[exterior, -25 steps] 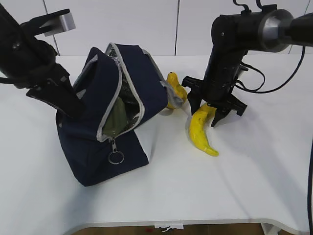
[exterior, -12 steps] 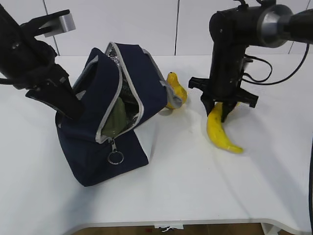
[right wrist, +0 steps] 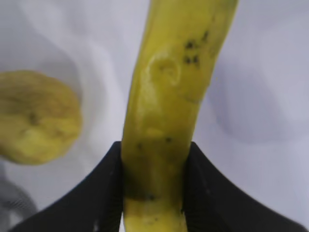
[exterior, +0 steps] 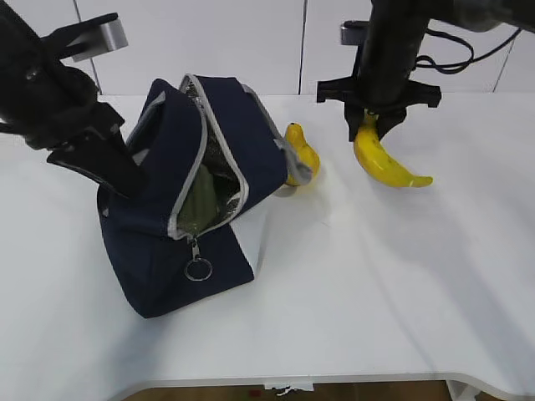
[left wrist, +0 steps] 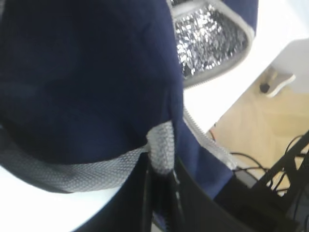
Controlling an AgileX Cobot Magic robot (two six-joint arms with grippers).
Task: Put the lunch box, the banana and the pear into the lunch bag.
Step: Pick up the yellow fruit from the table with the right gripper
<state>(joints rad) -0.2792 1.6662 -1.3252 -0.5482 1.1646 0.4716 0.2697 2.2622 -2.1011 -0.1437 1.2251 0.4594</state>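
Banana [exterior: 386,161], one in count, is clamped by the right gripper [exterior: 371,125]; one pear [exterior: 299,154] is beside one lunch bag [exterior: 159,251].

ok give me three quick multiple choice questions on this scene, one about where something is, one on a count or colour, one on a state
1. Where is the pear?
A. on the table beside the lunch bag
B. in the right pincer
C. at the front table edge

2. How many yellow fruits show in the exterior view?
A. one
B. two
C. four

3. What state is the banana in?
A. lying flat on the table
B. inside the bag
C. gripped and lifted off the table

Answers:
1. A, it rests on the white table against the bag's right side.
2. B, only the pear and the banana.
3. C, the right pincer clamps its upper end and it hangs clear above its shadow; the right wrist view shows the fingers pressed on both sides.
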